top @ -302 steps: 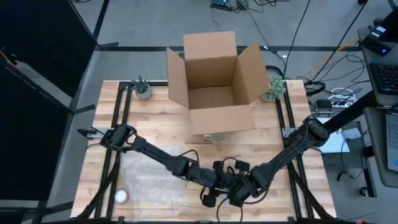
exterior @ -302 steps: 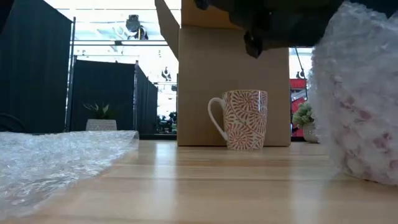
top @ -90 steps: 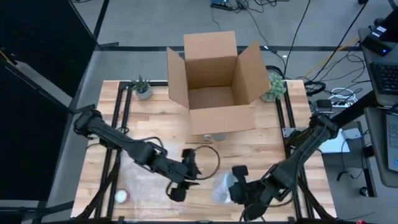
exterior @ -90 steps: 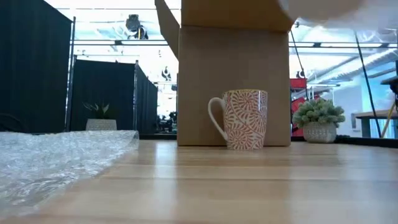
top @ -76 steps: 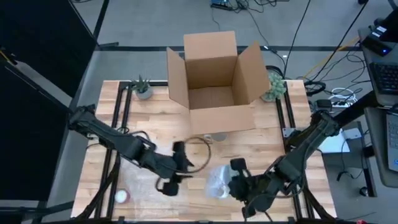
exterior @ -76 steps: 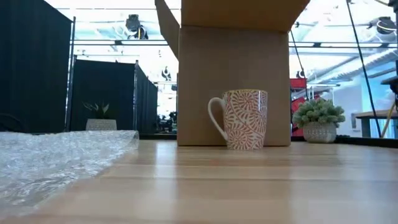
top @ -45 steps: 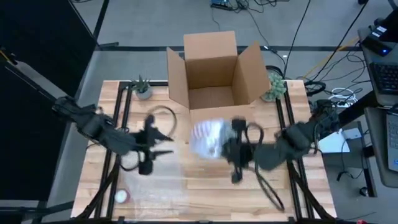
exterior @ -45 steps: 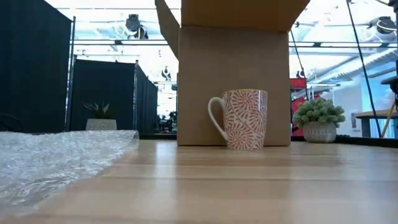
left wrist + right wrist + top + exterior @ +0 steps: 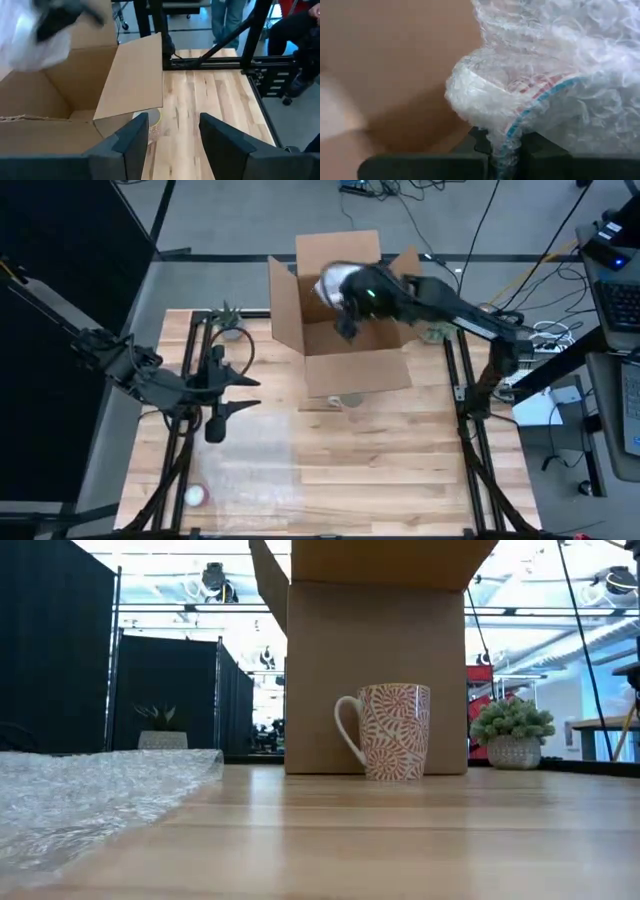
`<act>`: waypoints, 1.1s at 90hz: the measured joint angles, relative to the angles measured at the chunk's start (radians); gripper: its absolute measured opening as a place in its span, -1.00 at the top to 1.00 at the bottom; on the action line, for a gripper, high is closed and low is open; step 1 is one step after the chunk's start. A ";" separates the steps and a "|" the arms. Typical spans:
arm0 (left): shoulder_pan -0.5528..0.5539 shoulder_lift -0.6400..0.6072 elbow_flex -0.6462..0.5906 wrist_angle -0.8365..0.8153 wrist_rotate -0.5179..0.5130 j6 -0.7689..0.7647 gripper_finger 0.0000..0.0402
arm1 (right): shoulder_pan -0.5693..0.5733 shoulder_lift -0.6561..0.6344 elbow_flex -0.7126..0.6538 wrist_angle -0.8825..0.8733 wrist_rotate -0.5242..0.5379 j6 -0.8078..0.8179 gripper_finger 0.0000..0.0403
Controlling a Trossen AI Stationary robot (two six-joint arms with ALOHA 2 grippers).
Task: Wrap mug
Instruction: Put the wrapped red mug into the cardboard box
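We judge one mug is wrapped: our right hand (image 9: 345,308), clamped on the wrapped mug (image 9: 335,282), holds it over the box (image 9: 340,345). Our left hand (image 9: 215,385) waits, fingers apart, near the bench's left edge; a bare mug (image 9: 385,731) is left.

wrapped mug (image 9: 334,283) carried over box (image 9: 345,340), left arm (image 9: 170,385) withdrawn

Table: light wooden slat top (image 9: 400,460).
On it: open brown cardboard box (image 9: 345,345); patterned red-white ceramic mug (image 9: 385,732); clear bubble wrap sheet (image 9: 245,470); two small potted plants (image 9: 228,320).

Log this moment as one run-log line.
right end effector: shut on bubble-wrapped mug, over open cardboard box | left end effector: open, table's left side | unwrapped mug: before box
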 joint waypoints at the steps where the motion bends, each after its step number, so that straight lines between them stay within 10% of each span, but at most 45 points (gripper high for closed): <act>1: 0.000 0.001 0.000 0.000 0.000 0.000 0.19 | -0.009 0.007 0.000 0.000 -0.011 0.004 0.95; 60: 0.000 0.073 0.000 0.002 -0.002 0.024 0.19 | -0.102 0.445 0.000 0.015 -0.163 0.099 0.94; 99: 0.000 0.074 0.000 0.002 -0.001 0.025 0.19 | -0.111 0.493 0.000 0.038 -0.212 0.149 0.42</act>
